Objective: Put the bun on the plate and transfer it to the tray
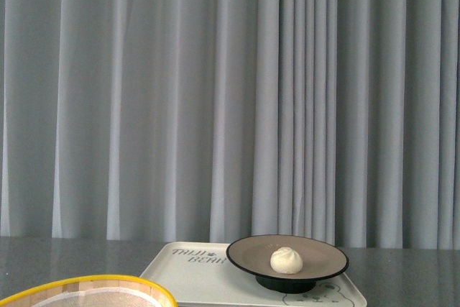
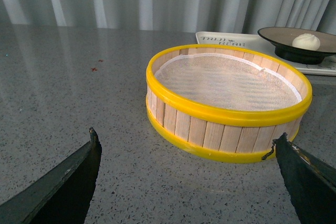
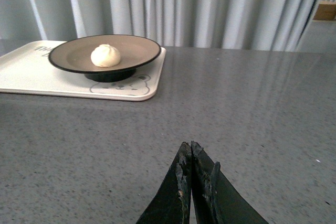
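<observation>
The cream-white bun (image 1: 286,260) lies on the tan plate (image 1: 316,253) with a black rim. The plate stands on the cream-white tray (image 1: 188,272) with grey lettering. All three also show in the right wrist view: bun (image 3: 105,55), plate (image 3: 139,51), tray (image 3: 31,74), and in the left wrist view: bun (image 2: 306,41), plate (image 2: 275,34), tray (image 2: 223,39). My left gripper (image 2: 186,148) is open and empty, low over the table in front of the steamer basket. My right gripper (image 3: 189,150) is shut and empty, over bare table away from the tray. Neither arm shows in the front view.
A round wooden steamer basket (image 2: 226,108) with yellow rims and a white liner stands on the grey speckled table (image 2: 79,93), between my left gripper and the tray; it also shows in the front view (image 1: 93,291). Grey curtains (image 1: 215,98) hang behind.
</observation>
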Controlling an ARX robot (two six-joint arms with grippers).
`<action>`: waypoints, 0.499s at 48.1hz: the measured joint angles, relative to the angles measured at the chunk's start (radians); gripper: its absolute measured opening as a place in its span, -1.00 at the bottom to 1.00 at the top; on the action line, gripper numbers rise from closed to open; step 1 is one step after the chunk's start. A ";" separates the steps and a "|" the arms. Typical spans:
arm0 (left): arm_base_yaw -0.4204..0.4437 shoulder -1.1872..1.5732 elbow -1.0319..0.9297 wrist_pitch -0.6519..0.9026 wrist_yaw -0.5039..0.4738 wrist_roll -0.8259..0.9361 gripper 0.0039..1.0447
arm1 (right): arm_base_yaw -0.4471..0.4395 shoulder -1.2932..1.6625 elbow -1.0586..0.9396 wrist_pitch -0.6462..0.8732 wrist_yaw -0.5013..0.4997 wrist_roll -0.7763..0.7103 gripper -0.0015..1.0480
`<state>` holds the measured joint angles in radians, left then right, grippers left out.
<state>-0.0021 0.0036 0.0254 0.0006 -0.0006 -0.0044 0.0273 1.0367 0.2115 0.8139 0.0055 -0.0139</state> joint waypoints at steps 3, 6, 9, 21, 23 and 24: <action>0.000 0.000 0.000 0.000 0.000 0.000 0.88 | -0.018 -0.036 -0.026 -0.009 0.000 0.001 -0.97; 0.000 0.000 0.000 0.000 0.000 0.000 0.88 | -0.025 -0.072 -0.050 -0.022 0.000 0.002 -0.97; 0.000 0.000 0.000 0.000 0.000 0.000 0.88 | -0.025 -0.107 -0.071 -0.038 -0.001 0.002 -0.97; 0.000 0.000 0.000 0.000 0.000 0.000 0.88 | -0.025 -0.255 -0.134 -0.124 -0.004 0.003 -0.97; 0.000 0.000 0.000 0.000 0.000 0.000 0.88 | -0.025 -0.280 -0.142 -0.140 -0.003 0.003 -0.97; 0.000 0.000 0.000 0.000 0.000 0.000 0.88 | -0.025 -0.292 -0.145 -0.148 -0.004 0.003 -0.97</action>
<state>-0.0021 0.0036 0.0254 0.0006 -0.0006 -0.0044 0.0021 0.7444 0.0666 0.6655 0.0017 -0.0113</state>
